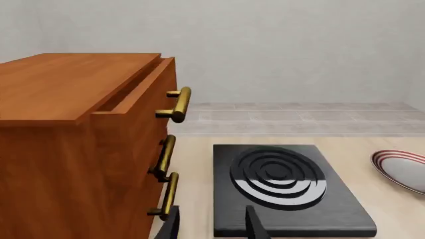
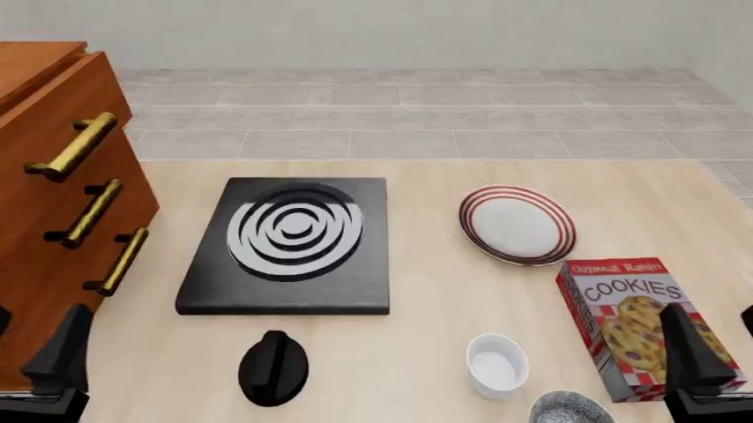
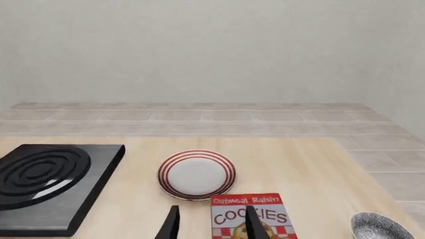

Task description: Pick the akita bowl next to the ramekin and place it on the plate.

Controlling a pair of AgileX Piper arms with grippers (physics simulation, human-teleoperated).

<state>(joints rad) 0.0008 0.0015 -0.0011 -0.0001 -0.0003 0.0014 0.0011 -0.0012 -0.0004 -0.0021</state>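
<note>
The akita bowl [image 2: 570, 411], speckled grey inside, sits at the table's near edge, cut off by the front view, and another shows in the right wrist view [image 3: 379, 227]. Just left of it and slightly farther stands the white ramekin [image 2: 496, 364]. The red-striped plate [image 2: 517, 224] [image 3: 196, 174] [image 1: 405, 169] lies farther back, right of centre. My right gripper [image 2: 720, 354] [image 3: 212, 226] hangs open and empty, right of the bowl. My left gripper [image 2: 30, 354] [image 1: 214, 226] is open and empty at the near left, far from the bowl.
A cookies box [image 2: 636, 322] [image 3: 252, 216] lies behind the bowl and my right gripper. A black stove [image 2: 291, 242] [image 1: 285, 189] sits mid-table, with a black rounded thing [image 2: 273, 367] in front of it. A wooden drawer cabinet [image 2: 59, 220] [image 1: 66, 149] stands at the left.
</note>
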